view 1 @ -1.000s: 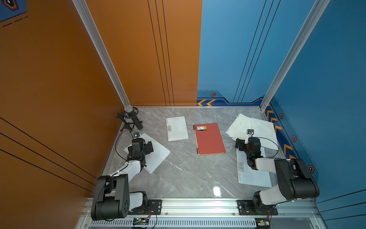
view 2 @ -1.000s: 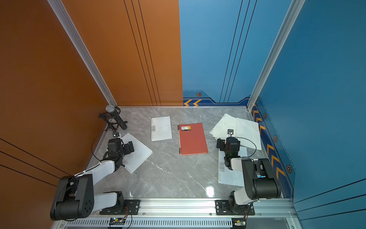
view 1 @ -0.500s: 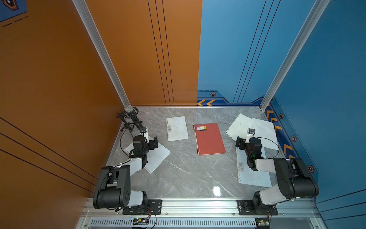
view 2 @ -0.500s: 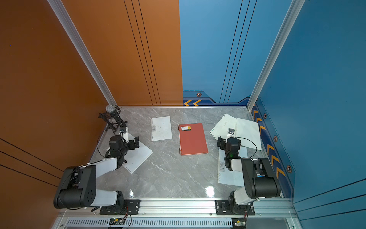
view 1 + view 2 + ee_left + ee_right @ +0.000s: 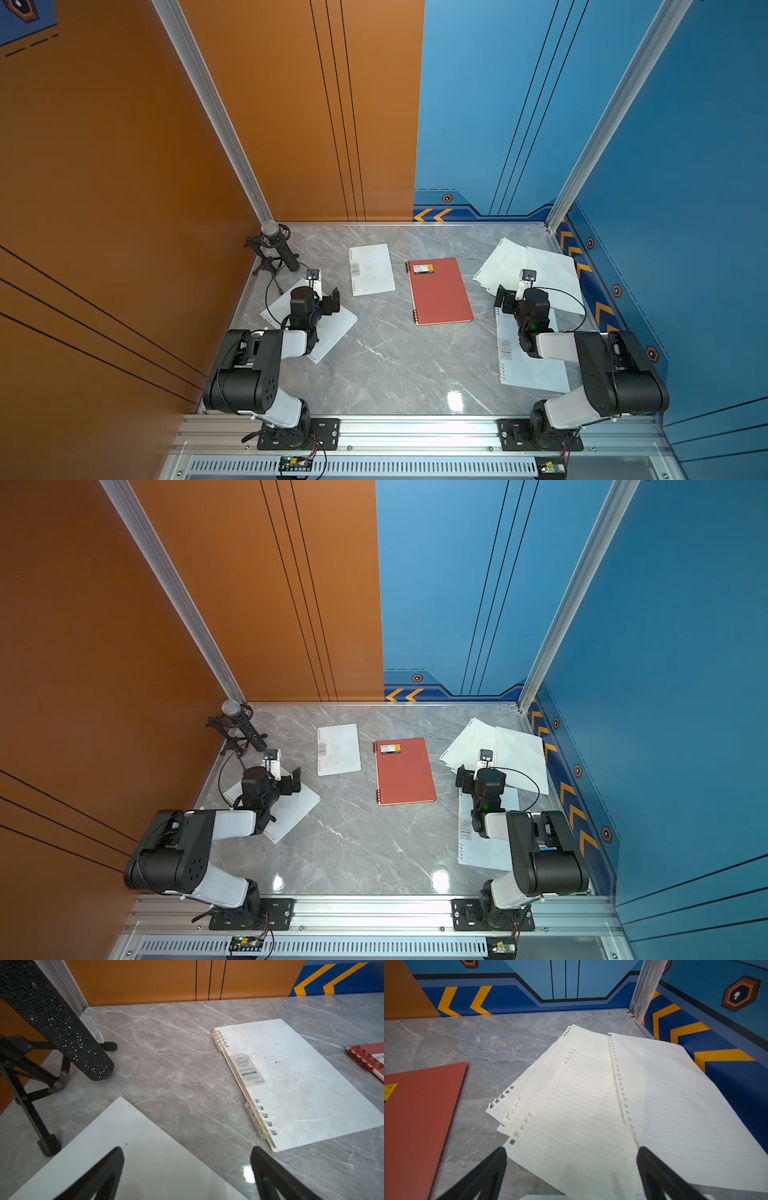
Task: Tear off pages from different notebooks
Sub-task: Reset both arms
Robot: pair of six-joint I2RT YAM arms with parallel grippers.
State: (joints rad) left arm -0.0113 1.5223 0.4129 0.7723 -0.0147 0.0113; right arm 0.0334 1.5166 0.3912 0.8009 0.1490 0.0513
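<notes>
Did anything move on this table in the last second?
The left pincer swung toward the middle of the grey marble table, above the large frosted white spiral notebook. Nothing was gripped or let go; both pincers stand open and empty. The right pincer, the red-orange spiral notebook and the loose lined pages stayed put.

Microphone (image 5: 277,245) on stand, table (image 5: 386,365) corner

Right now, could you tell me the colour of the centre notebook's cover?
The notebook is red-orange, clearest in a top view.

Over 1 s left gripper (image 5: 329,300) swung twd small notebook (image 5: 371,269) — elbow pulled back.
</notes>
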